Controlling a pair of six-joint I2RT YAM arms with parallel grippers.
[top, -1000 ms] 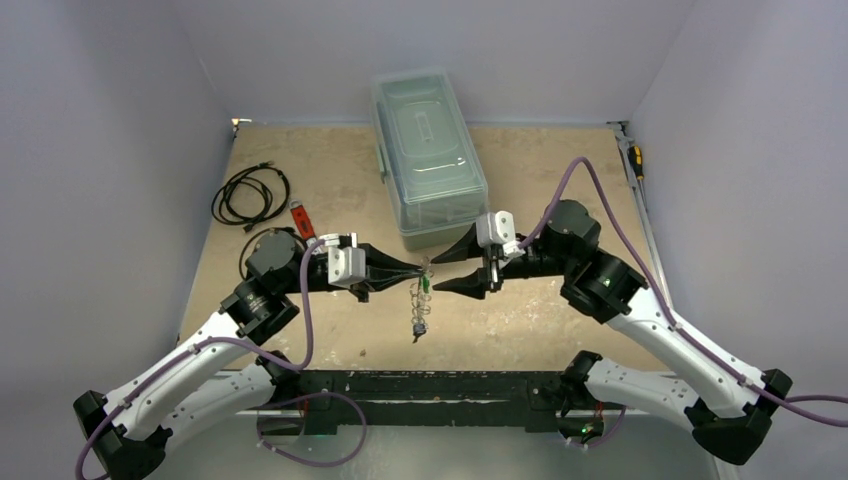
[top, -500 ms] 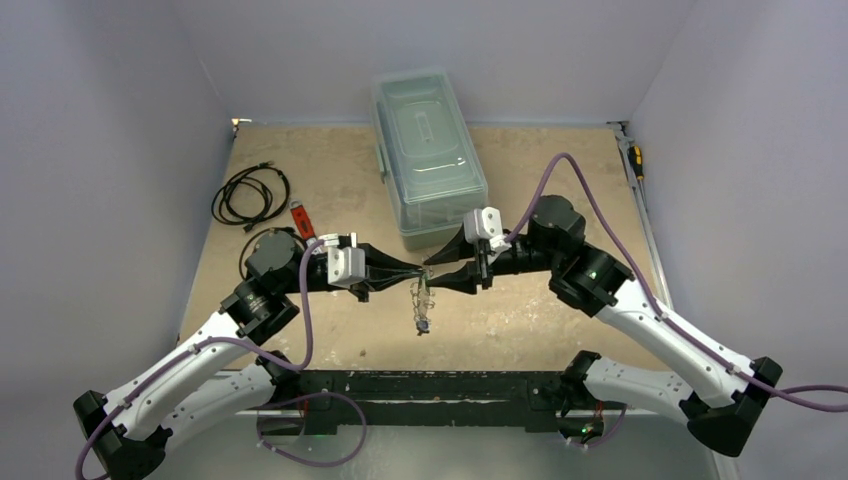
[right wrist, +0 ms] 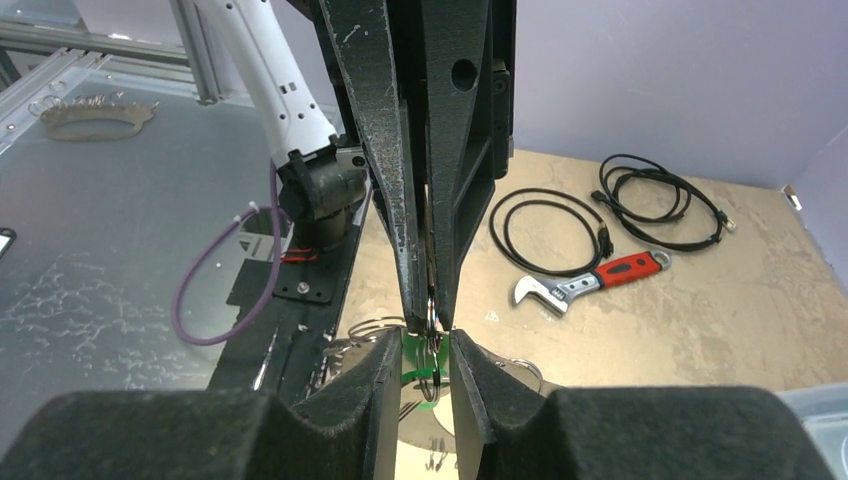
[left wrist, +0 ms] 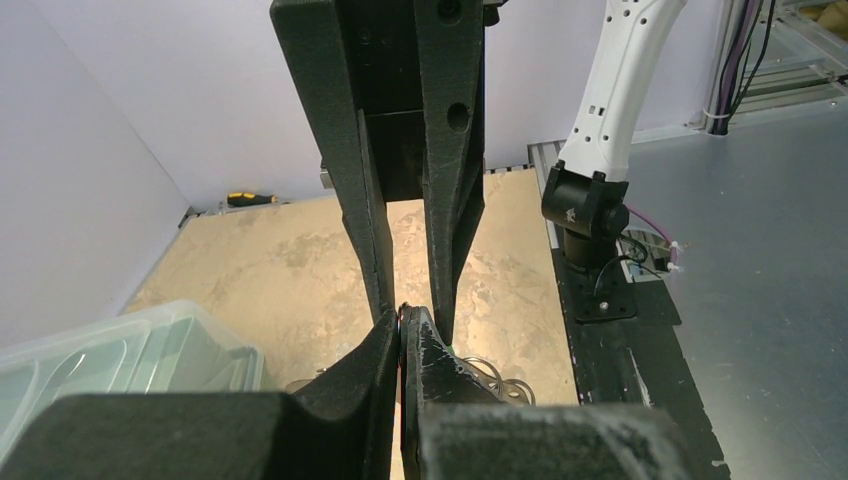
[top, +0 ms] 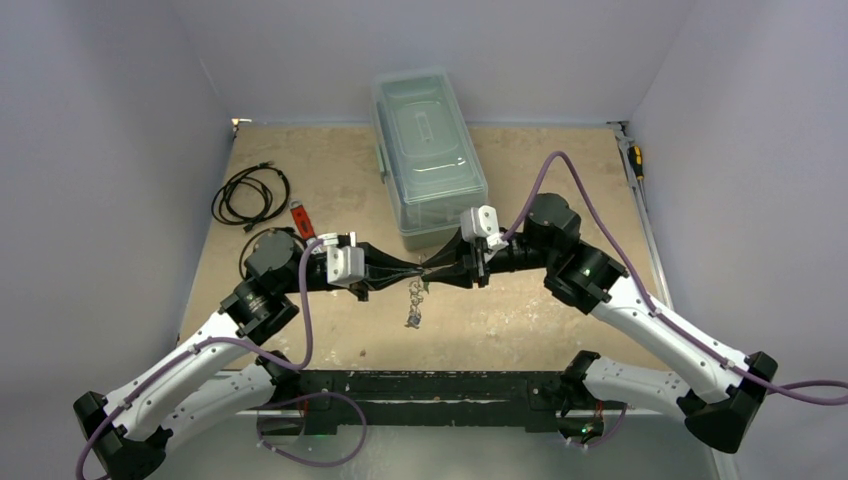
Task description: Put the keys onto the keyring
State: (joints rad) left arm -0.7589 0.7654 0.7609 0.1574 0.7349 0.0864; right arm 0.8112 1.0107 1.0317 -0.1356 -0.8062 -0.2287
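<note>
Both arms reach inward over the middle of the tan surface (top: pixel 560 310), and their fingers meet tip to tip just in front of a clear lidded box (top: pixel 428 150). The left gripper (top: pixel 419 270) points toward the right arm with its fingers pressed tight together. In its own wrist view a thin edge of metal shows pinched at the very tips. That metal belongs to the keyring (top: pixel 413 298), which hangs from those tips as a thin silvery tangle of wire loops. Whether its lowest end touches the surface cannot be told from above.

The right gripper (top: pixel 436 268) points back at the left one. Its fingers stand only narrowly apart, one on each side of the left gripper's tips, which reach into the gap between them. In the right wrist view the green key (right wrist: pixel 424 374) sits in that same gap, just under the left tips, with a wire loop running across it. The pictures do not show whether the right fingers press on the key or merely flank it. More small wire rings of the keyring fan out on either side below the right fingers. A blue key cannot be made out in the tangle.

Two black coiled cables (top: pixel 250 195) lie at the far left of the surface, with a red-handled wrench (right wrist: pixel 590 280) just beside them. A yellow-handled screwdriver (top: pixel 635 160) lies along the right edge, well apart from the arms
</note>
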